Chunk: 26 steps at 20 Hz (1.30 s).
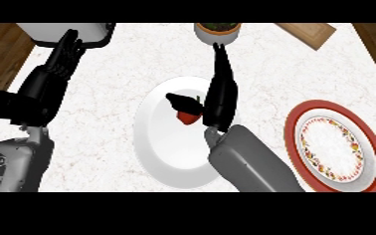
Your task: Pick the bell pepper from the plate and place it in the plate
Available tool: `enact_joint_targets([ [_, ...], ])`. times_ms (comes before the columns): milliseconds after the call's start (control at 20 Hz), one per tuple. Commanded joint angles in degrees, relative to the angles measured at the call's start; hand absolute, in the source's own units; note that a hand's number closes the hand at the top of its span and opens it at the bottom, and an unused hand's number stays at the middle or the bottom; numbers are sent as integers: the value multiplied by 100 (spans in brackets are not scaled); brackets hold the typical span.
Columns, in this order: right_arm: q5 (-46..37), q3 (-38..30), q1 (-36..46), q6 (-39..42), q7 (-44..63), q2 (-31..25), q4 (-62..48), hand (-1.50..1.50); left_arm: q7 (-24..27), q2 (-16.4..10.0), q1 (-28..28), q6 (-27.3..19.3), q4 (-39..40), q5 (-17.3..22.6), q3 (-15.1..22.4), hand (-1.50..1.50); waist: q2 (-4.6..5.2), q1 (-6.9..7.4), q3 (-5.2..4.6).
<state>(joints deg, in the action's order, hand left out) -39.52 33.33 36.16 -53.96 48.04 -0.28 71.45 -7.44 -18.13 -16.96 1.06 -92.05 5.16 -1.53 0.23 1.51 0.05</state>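
1. R hand (220,99) is over the white plate (165,154). Fingers straight, pointing away from robot; thumb reaches over the bell pepper (191,118). Nothing wrapped round it yet, so hand reads open.
2. Pepper lies on white plate, against hand's thumb side, just under the thumb.
3. Handling (my guess): light, stiff, skin smooth & slippery. It's rounded, so may roll or squirt out if pinched off-centre.
4. Best hold: across widest part of body, thumb vs fingers; skip the stem.
5. Red-rimmed plate (294,124) sits to hand's right, well apart; prob. the target.
6. L hand (55,74) open, resting at view's left, fingers up.
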Motion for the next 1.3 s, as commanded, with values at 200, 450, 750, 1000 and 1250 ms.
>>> enact_joint_targets([
  [200, 148, -138, -1567, -599, -513, -473, 1625, -150, 218, 10, 259, -20, -41, -116, -150, 0, -46, -216, -2],
  [450, 810, 178, -3031, -668, -1305, -1342, 3089, -150, 103, 89, 54, -17, 105, -100, -176, 0, -33, -249, 2],
  [750, 1367, 118, -4074, -489, -2060, -2159, 4027, -150, 79, -139, -71, 310, 243, 84, -521, 0, -29, -207, -1],
  [1000, 2312, -248, -5000, -302, -2706, -3020, 4826, -150, 172, 207, 420, 191, -128, -87, -258, 0, -34, -199, 0],
  [1250, 3418, -691, -5734, -163, -4350, -3232, 4722, -150, 305, 210, 298, 148, 91, -289, -311, 0, -35, -218, 5],
])
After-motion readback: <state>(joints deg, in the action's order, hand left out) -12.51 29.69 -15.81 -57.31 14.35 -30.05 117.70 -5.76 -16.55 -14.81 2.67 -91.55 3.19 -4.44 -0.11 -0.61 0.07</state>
